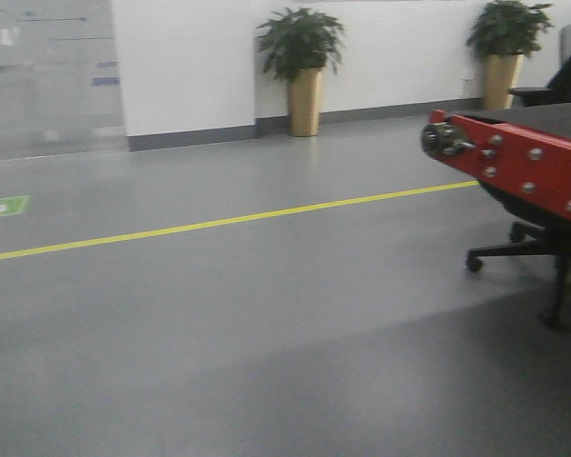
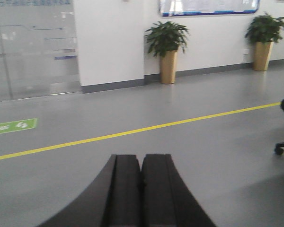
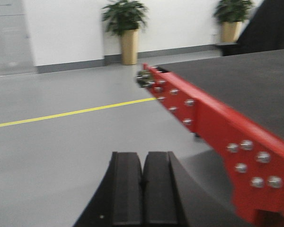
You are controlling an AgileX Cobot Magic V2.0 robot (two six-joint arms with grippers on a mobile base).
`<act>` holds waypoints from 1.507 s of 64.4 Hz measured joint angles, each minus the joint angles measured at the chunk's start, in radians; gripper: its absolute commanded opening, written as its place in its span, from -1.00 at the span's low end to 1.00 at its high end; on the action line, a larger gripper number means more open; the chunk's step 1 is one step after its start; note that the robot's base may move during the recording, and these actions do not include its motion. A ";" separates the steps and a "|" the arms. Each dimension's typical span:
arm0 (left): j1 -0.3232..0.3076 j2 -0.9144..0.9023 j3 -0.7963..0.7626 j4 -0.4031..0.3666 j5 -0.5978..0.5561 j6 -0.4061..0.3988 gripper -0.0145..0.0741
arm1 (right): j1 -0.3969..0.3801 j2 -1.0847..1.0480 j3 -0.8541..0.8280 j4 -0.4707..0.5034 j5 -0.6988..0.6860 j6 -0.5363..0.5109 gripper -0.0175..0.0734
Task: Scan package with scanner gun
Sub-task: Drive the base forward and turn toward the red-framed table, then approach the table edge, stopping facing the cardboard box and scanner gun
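The package and the scanner gun are out of view in all three views. My left gripper [image 2: 141, 158] is shut with nothing between its black fingers, held out over bare grey floor. My right gripper [image 3: 143, 155] is also shut and empty. It sits just left of the red side rail [image 3: 217, 125] of a conveyor with a dark belt [image 3: 246, 80]. Neither gripper shows in the front view.
The conveyor's red end with its roller [image 1: 519, 162] juts in from the right. A black office chair base [image 1: 542, 257] stands under it. A yellow floor line [image 1: 219, 224] crosses the grey floor. Two potted plants [image 1: 303, 71] [image 1: 504, 48] stand against the white wall.
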 measured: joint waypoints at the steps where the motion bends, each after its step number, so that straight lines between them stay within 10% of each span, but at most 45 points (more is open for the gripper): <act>1: 0.000 0.000 0.000 0.000 0.000 0.000 -0.92 | 0.000 0.000 0.000 0.000 0.000 0.000 -0.95; 97: 0.000 0.000 0.000 0.000 -0.002 0.000 -0.92 | 0.000 0.000 0.000 0.000 0.000 0.000 -0.95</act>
